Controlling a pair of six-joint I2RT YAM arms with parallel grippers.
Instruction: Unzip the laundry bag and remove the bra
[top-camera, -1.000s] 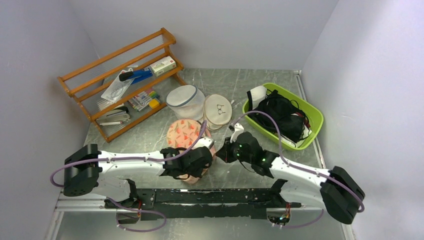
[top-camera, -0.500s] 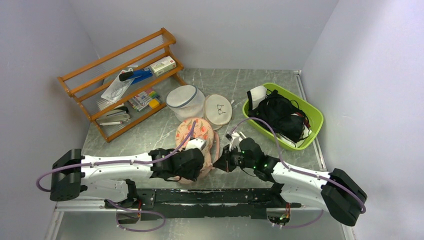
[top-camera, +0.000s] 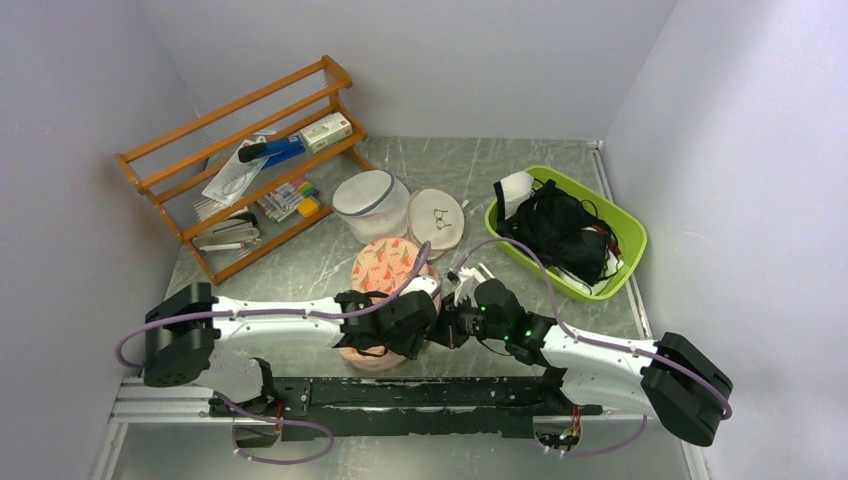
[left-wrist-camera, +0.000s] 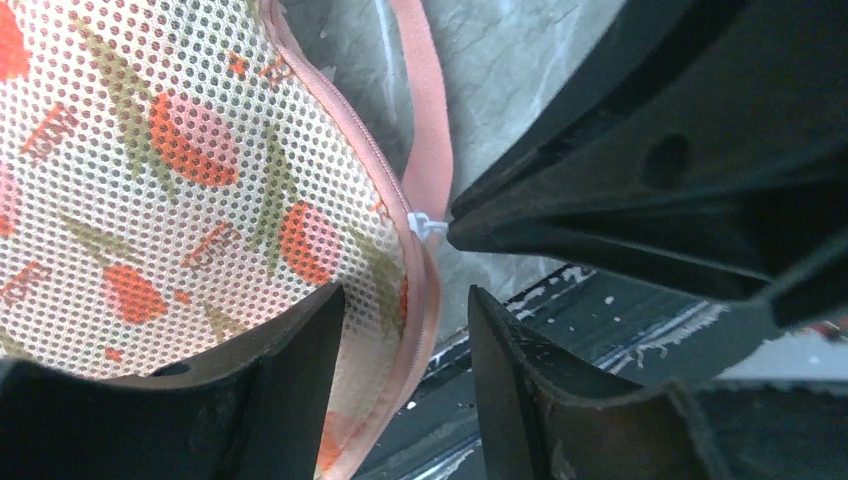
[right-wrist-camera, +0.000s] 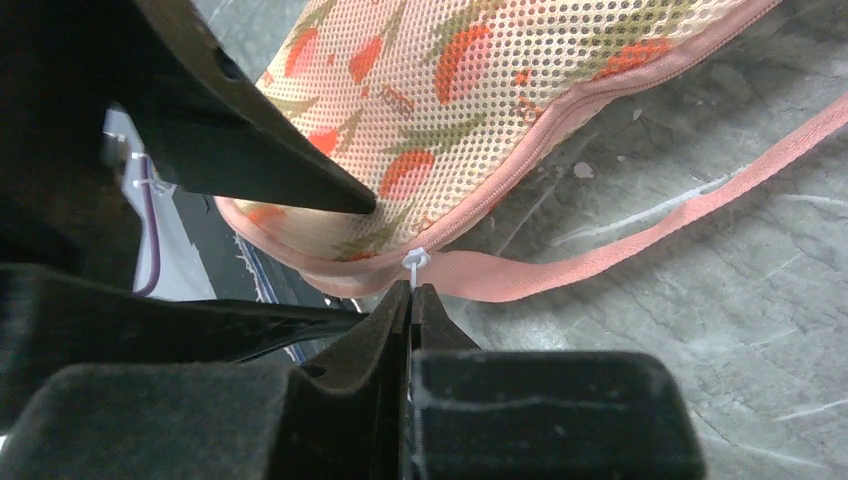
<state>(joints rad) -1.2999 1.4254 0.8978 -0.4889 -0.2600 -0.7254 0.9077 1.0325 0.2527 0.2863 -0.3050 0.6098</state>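
The laundry bag (top-camera: 380, 265), peach-pink mesh with red-orange flowers, lies flat between the two arms near the front edge. My right gripper (right-wrist-camera: 412, 298) is shut on the white zip pull (right-wrist-camera: 412, 260) at the bag's pink zip edge; from above it (top-camera: 447, 328) sits just right of the bag. My left gripper (left-wrist-camera: 405, 380) is open, its fingers (left-wrist-camera: 290, 370) straddling the bag's zip edge (left-wrist-camera: 420, 300) just below the pull (left-wrist-camera: 425, 225). From above, the left gripper (top-camera: 425, 318) is over the bag's near right side. A loose pink strap (right-wrist-camera: 650, 225) trails over the table. The bra is hidden.
A wooden rack (top-camera: 240, 160) with stationery stands at back left. A round white mesh bag (top-camera: 370, 203) and a beige disc (top-camera: 436, 222) sit behind the floral bag. A green basket (top-camera: 630, 235) of black clothing (top-camera: 560, 230) is at right. A black rail (top-camera: 420, 390) runs along the near edge.
My left gripper has gone from shut to open, up against the right gripper. The right gripper moved left and nearer, still shut. The bag shifted slightly.
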